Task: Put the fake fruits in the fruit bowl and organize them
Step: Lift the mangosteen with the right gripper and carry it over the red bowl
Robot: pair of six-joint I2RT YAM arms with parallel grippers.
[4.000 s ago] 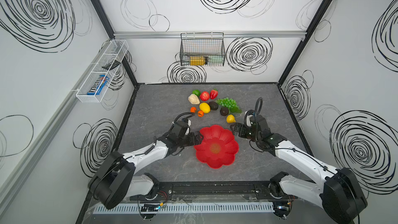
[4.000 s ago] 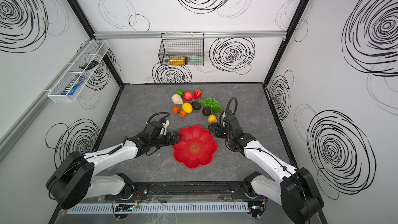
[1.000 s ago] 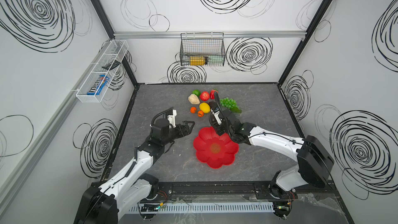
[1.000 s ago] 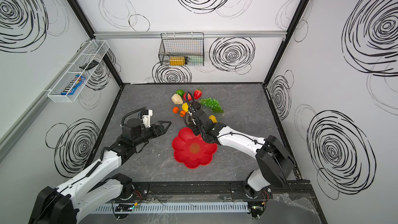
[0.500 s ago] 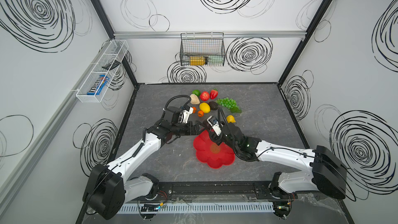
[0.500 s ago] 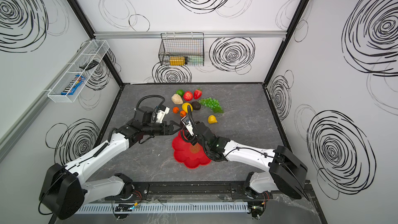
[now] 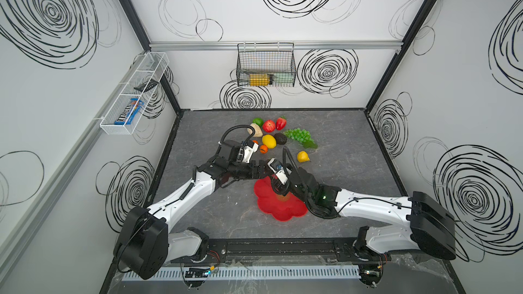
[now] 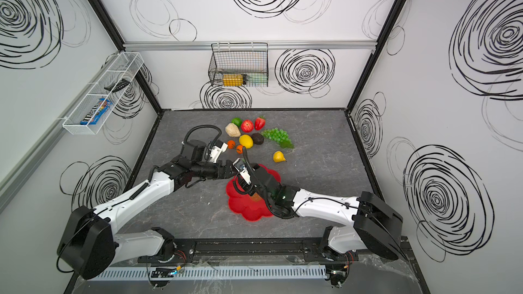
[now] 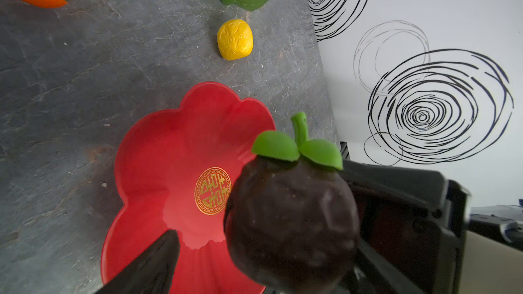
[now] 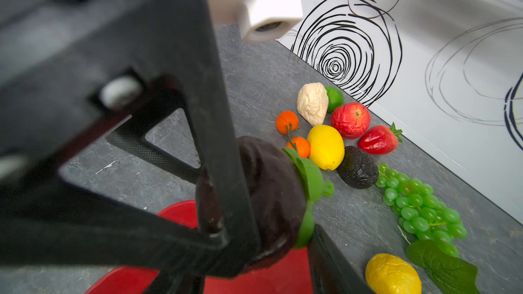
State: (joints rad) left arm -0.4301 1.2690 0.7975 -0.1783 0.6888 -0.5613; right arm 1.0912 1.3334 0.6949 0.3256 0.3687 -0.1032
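Grey marbled tabletop point(image 7: 339, 171) point(image 8: 325, 165) in both top views: one scalloped glossy red fruit bowl point(image 7: 271, 207) point(image 8: 243, 207) lies at 6 o'clock of ten loose fake fruits point(image 7: 268, 141) point(image 8: 246, 141). Left wrist: left gripper point(image 9: 249, 255), jaws apart beside one dark, round, green-capped fruit point(image 9: 291, 222) above the bowl. Right wrist: right gripper point(image 10: 254, 258) clamps it; two oranges point(image 10: 287, 121), one knobbly grape bunch point(image 10: 418, 207).

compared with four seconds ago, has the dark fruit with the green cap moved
Yes. The dark fruit left its spot right of the avocado and came toward the near edge, now over the fruit bowl.
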